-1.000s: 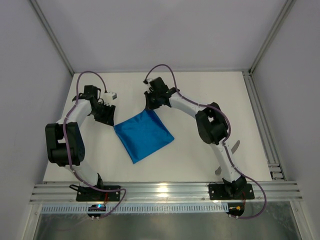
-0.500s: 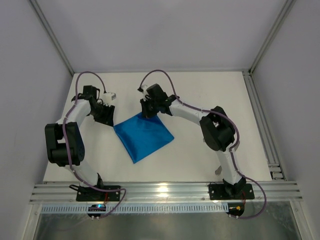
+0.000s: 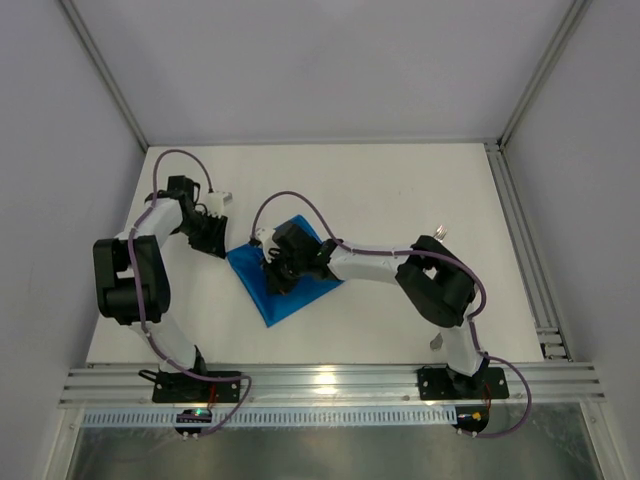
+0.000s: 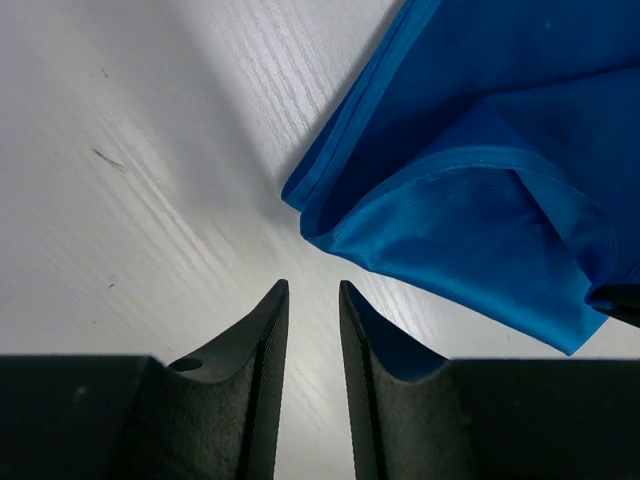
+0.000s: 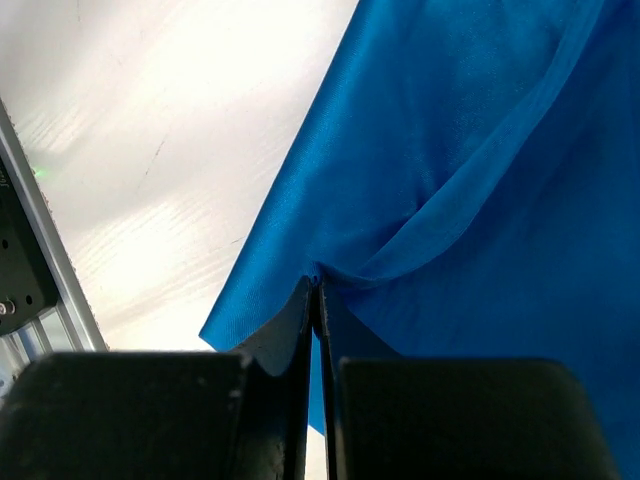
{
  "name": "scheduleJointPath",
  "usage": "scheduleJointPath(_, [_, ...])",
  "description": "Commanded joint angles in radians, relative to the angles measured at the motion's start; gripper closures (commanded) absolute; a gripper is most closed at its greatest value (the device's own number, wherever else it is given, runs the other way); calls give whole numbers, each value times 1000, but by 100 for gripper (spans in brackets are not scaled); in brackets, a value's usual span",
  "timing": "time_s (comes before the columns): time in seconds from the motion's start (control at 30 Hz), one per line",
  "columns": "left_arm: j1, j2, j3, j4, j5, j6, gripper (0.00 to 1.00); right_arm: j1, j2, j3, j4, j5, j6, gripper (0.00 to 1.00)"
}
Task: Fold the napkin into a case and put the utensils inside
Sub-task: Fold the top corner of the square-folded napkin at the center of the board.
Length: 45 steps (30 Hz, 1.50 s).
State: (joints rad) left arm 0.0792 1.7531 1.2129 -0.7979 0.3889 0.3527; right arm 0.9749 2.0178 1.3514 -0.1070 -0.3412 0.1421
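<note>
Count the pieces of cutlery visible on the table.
2, each mostly hidden by the right arm: fork tines poking out beyond its elbow, and a silver tip beside its lower link near the base. More may be hidden.

Middle of napkin [image 3: 265, 298] under right tool [image 3: 273, 272], utensils [image 3: 440, 232] mostly behind right arm [image 3: 432, 288]

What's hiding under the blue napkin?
Only white table shows around the napkin. The right gripper pinches a fold on top. Whatever lies beneath the cloth is covered.
</note>
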Motion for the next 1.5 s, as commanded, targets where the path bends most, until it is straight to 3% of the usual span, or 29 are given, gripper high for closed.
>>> scheduleJointPath(0.0, [5,20,-6,-24,48,14,73,18,-37,-6,81,-13,-1,96])
scheduleJointPath(0.93, [1,68,7,22,39,-21,80,133,-102,-117,40,68,-58,96])
scheduleJointPath(1.23, [5,-13,40,-40,42,2,74,133,-73,-121,69,85,-45,95])
scheduleJointPath(1.47, [7,-61,82,-153,131,64,66,134,-44,-130,93,79,-39,93])
